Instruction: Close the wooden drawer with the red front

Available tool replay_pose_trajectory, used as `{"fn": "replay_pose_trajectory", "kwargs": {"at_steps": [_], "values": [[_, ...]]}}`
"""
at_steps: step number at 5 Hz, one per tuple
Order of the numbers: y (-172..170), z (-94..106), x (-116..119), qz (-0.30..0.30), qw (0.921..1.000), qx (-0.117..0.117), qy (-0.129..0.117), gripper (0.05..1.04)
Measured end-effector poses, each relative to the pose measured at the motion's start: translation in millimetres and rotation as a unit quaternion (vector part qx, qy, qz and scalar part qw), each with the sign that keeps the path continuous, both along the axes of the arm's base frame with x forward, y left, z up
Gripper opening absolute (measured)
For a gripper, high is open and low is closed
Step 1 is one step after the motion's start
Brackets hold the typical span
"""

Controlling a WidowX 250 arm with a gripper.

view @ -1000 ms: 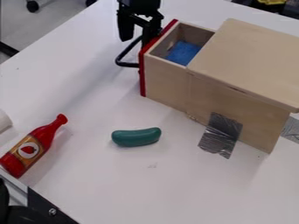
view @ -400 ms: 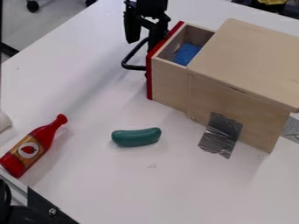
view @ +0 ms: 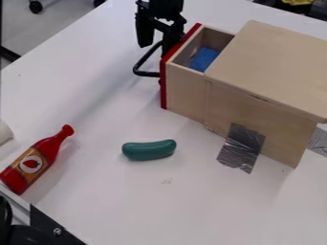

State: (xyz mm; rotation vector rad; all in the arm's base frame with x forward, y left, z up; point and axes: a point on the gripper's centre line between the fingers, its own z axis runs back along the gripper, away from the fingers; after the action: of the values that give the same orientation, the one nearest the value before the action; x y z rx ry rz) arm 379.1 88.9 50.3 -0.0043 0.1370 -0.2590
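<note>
Handling the drawer toward bench's far edge, seemingly; tool by red front, fingers apart; next needs steady contact.

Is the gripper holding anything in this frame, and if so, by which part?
Nothing looks held: the gripper is open at the red front of the wooden drawer, by its black handle, with no visible clasp on it.

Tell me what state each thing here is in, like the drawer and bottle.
Drawer, partly open.
Blue object, inside the drawer.
Red bottle, lying on its side.
Green curved object, lying flat.
Gripper, open, beside the drawer's red front.
Silver tape, wrinkled, stuck to the wooden box.
</note>
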Motion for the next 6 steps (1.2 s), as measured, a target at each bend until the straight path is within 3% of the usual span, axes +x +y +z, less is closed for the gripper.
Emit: {"fn": "replay_pose_trajectory", "kwargs": {"at_steps": [3,5,6], "values": [[-5.1,-0.1,-0.6,0.0,0.9999,-0.015,0.003,0.997],[-50.3,0.0,4.4,-0.03,0.9981,-0.054,0.005,0.997],[-52.8,0.3,4.0,-0.027,0.9977,-0.062,0.006,0.997]]}}
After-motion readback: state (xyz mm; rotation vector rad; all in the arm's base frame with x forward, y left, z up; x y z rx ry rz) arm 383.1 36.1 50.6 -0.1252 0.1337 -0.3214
